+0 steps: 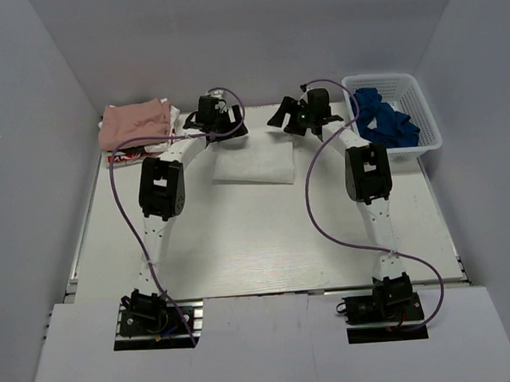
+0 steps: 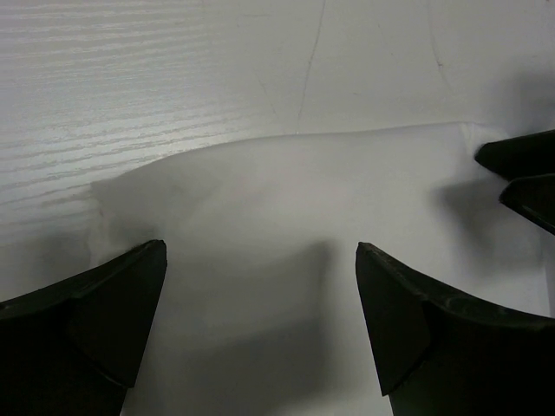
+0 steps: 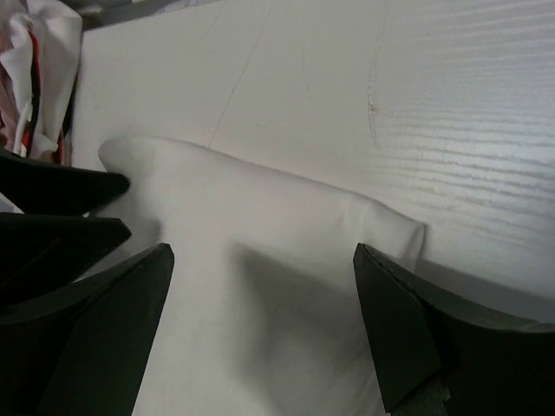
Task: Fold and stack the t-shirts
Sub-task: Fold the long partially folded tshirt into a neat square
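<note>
A folded white t-shirt (image 1: 254, 164) lies at the back middle of the table; it also shows in the left wrist view (image 2: 286, 225) and the right wrist view (image 3: 260, 260). My left gripper (image 1: 220, 123) is open above its back left part, nothing between the jaws (image 2: 260, 329). My right gripper (image 1: 287, 116) is open above its back right part, also empty (image 3: 260, 329). A folded dusty-pink t-shirt (image 1: 133, 124) lies on a white-and-red printed one (image 1: 116, 157) at the back left.
A white basket (image 1: 422, 105) with blue cloth (image 1: 384, 120) stands at the back right. White walls close the table on three sides. The white-and-red cloth shows at the top left of the right wrist view (image 3: 35, 52).
</note>
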You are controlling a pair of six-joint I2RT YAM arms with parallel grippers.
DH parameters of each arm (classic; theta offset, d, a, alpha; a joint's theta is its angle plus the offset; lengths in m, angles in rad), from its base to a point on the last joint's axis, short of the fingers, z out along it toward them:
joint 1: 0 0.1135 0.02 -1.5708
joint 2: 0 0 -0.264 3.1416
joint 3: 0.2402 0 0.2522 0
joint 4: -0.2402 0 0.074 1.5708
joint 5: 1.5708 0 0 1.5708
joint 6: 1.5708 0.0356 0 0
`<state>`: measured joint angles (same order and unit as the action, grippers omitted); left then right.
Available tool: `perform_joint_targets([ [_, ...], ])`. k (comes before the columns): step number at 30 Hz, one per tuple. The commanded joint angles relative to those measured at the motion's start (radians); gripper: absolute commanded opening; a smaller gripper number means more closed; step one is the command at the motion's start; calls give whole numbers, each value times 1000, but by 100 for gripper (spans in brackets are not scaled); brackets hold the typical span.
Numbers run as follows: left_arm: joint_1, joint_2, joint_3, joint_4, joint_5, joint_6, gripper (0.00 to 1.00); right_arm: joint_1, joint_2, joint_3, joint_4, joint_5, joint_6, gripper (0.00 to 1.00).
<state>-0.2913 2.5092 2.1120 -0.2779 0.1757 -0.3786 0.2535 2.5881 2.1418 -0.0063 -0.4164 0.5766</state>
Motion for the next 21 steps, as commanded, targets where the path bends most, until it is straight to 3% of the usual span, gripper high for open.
perform_joint_targets([
  [1,-9,-153,-4,-70,-25,85,100,7,-132,-23,-107,-8,-127,90],
  [6,-9,-274,-90,-124,-58,86,100,61,-296,-166,-186,100,-247,90],
  [7,-9,-301,-168,-110,-67,75,100,79,-368,-271,-176,116,-250,90],
  [10,-19,-404,-335,-46,-9,38,100,110,-428,-361,-130,131,-222,90],
  [13,-28,-470,-482,57,109,3,100,138,-522,-581,-5,56,-139,90],
  [14,-28,-470,-515,122,139,-6,100,144,-540,-661,129,15,-120,90],
  [16,-28,-480,-570,148,204,-16,100,153,-548,-741,182,-25,-48,90],
  [21,-28,-449,-667,106,179,-16,100,130,-552,-948,324,-26,71,90],
])
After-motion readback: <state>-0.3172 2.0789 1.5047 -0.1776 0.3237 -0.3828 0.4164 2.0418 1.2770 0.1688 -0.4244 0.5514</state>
